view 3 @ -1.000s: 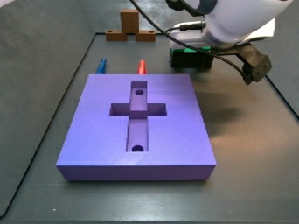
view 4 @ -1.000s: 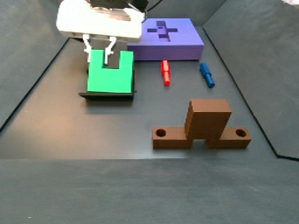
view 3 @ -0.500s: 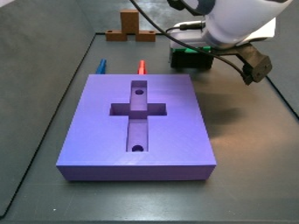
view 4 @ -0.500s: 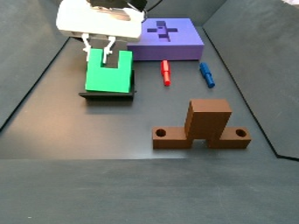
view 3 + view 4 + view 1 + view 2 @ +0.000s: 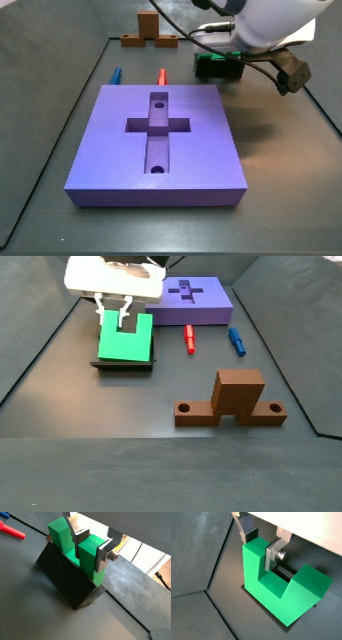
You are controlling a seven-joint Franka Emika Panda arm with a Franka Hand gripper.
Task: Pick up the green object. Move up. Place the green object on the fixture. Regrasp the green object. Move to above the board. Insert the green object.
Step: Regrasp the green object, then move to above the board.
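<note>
The gripper (image 5: 120, 308) has a white body with black cables above and flat silver fingers (image 5: 105, 554) with dark pads.

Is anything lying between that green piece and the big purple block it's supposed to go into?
Nothing visible blocks it. The gripper straddles one prong of the green object on the fixture. The red stick lies beside the board, low on the floor.
</note>
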